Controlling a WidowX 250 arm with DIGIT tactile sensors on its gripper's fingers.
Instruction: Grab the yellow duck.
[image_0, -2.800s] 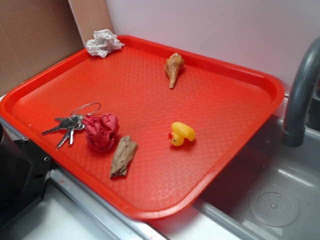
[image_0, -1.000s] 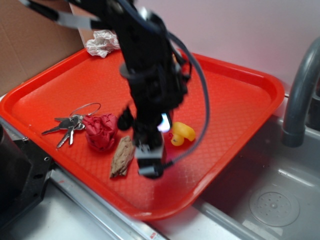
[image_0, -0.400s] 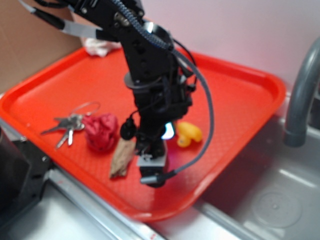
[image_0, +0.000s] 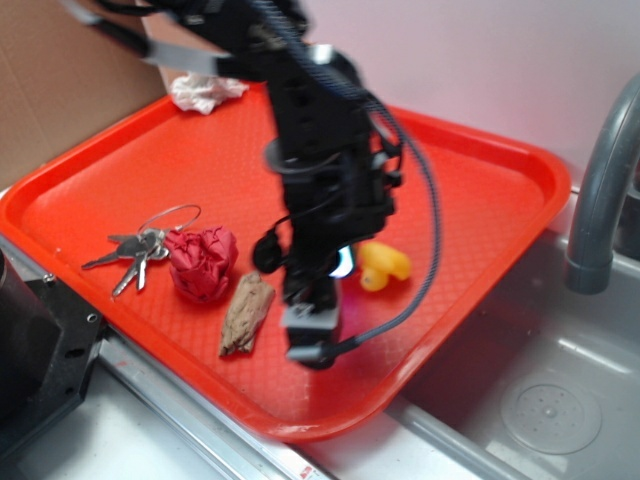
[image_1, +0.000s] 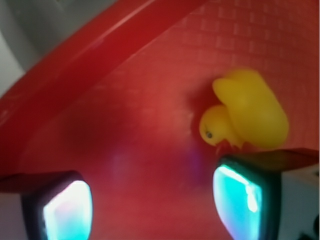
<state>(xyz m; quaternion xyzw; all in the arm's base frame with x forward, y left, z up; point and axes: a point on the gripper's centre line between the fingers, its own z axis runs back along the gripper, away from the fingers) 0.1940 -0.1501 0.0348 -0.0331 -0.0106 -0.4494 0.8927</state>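
Small glossy yellow rubber duck (image_0: 384, 264) sits on the textured red plastic tray (image_0: 480, 200), toward the tray's 4 o'clock region in the exterior view, near the front-right rim. In the wrist view the duck (image_1: 247, 116) lies at about 2 o'clock of the frame; head low and left of the body, eye visible, reddish beak pointing down toward the right finger. Long axis runs diagonally, upper left to lower right.

Black robot arm descends from 11 o'clock in the exterior view; its fingers (image_0: 312, 320) hang over the tray just at the duck's 8 o'clock side, partly covering it. Motion blur softens the arm's outline.

Wrist view: two fingers (image_1: 240, 197) with glowing cyan pads, one at 7 o'clock, one at 5 o'clock, spread wide with bare tray floor between them. Fingers released, gripping nothing. The right finger's top edge overlaps the duck's beak area; contact or mere overlap cannot be told. The duck lies outside the gap, beyond the right finger.

Elsewhere on the tray, exterior view: crumpled red paper ball (image_0: 202, 262) at 8 o'clock, bunch of metal keys on a wire ring (image_0: 140, 246) just beside it at its 9 o'clock, brown wood-like chunk (image_0: 247, 313) at its 4 o'clock, crumpled white paper wad (image_0: 203, 91) at the far corner. Grey metal sink basin (image_0: 540, 400) lies beside the tray at 4 o'clock.
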